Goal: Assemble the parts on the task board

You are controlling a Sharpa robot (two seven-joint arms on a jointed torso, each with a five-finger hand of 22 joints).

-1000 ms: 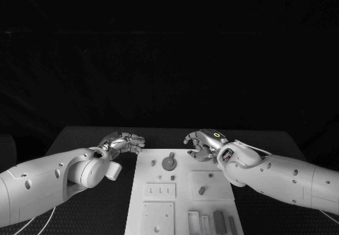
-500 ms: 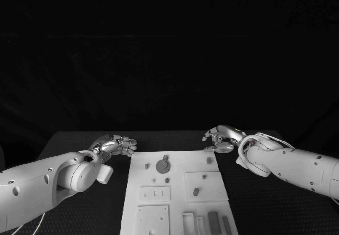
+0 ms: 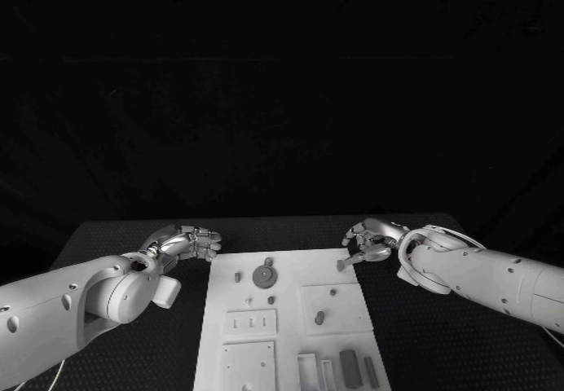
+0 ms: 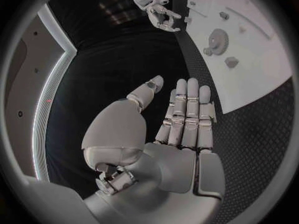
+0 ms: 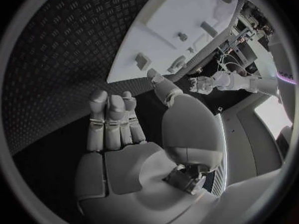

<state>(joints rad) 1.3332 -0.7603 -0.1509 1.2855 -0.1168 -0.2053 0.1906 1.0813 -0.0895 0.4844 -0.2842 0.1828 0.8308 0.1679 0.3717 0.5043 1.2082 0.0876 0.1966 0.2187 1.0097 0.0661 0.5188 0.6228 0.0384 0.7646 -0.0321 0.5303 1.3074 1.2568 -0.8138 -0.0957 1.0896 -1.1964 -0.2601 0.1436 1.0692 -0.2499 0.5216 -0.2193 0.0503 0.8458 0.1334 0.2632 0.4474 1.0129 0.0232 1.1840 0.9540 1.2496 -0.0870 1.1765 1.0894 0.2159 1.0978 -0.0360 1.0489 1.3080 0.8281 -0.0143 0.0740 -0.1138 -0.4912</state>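
Scene: two white robot arms reach in over a black worktop [image 3: 129, 236], flanking the white task board [image 3: 294, 301] that lies at its middle

Left hand: the left hand [image 3: 182, 243] hangs just beside the board's far left corner, over the dark worktop; seen from the head its fingers [image 3: 202, 241] look bent inward, while its own wrist view shows the fingers [image 4: 187, 114] lying side by side and fairly straight with the thumb apart, and nothing in the palm

Right hand: the right hand [image 3: 370, 241] sits at the board's far right corner, fingers [image 5: 112, 117] together and empty in its wrist view; whether a fingertip touches the board's edge cannot be told

Task board: flat on the worktop between the two hands, its long side running away from the robot

Parts: a round grey disc [image 3: 266, 277] lies near the board's far left area, a small oval piece [image 3: 319, 318] sits in a square panel at the middle right, and dark bars [image 3: 349, 366] lie beside empty slots at the near edge

Contact: neither hand holds any part
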